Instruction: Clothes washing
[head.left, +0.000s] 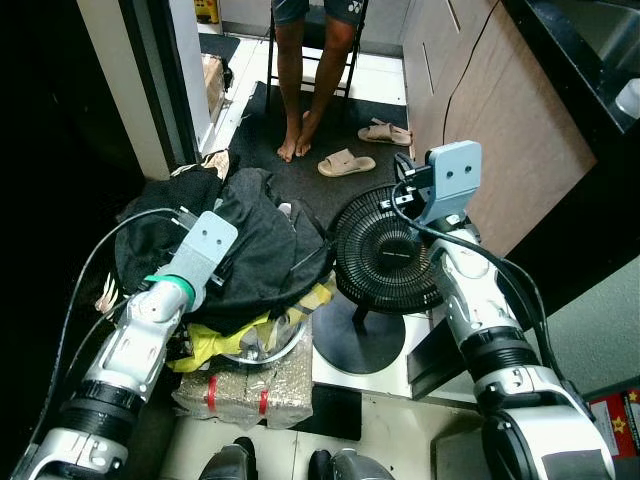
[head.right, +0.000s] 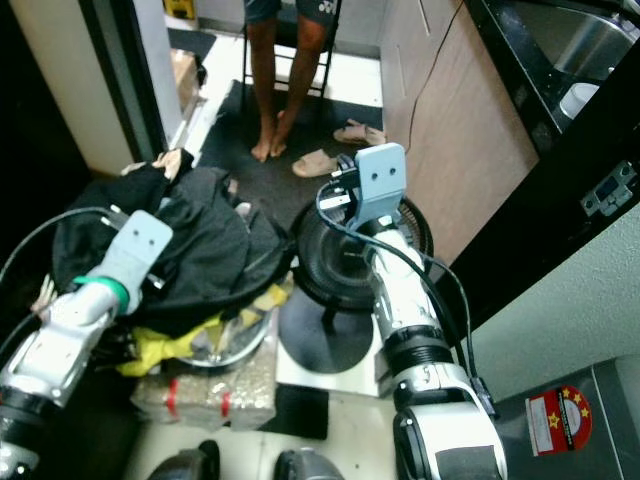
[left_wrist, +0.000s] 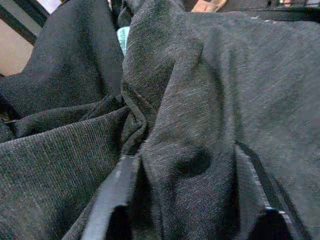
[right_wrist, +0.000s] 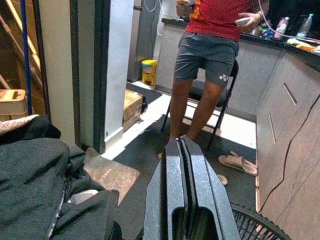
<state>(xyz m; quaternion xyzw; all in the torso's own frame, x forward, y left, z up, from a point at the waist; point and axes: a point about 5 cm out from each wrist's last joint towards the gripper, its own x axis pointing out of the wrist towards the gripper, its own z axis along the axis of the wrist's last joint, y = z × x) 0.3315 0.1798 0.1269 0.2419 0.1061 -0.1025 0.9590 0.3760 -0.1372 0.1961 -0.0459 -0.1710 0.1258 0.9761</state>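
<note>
I find the left pincer (left_wrist: 187, 200) buried in the dark clothes (head.left: 255, 240), its fingers (left_wrist: 112, 200) spread with a fold of grey-black fabric bulging between them; not yet closed on it, as far as I can judge. The heap lies directly under and ahead of that pincer, over a basin with yellow cloth. The right pincer (right_wrist: 182, 190) is pressed together, holding nothing, raised above the floor fan (head.left: 385, 250). A person (right_wrist: 210, 55) stands beyond it. I judge washing barely begun: nothing lifted.
</note>
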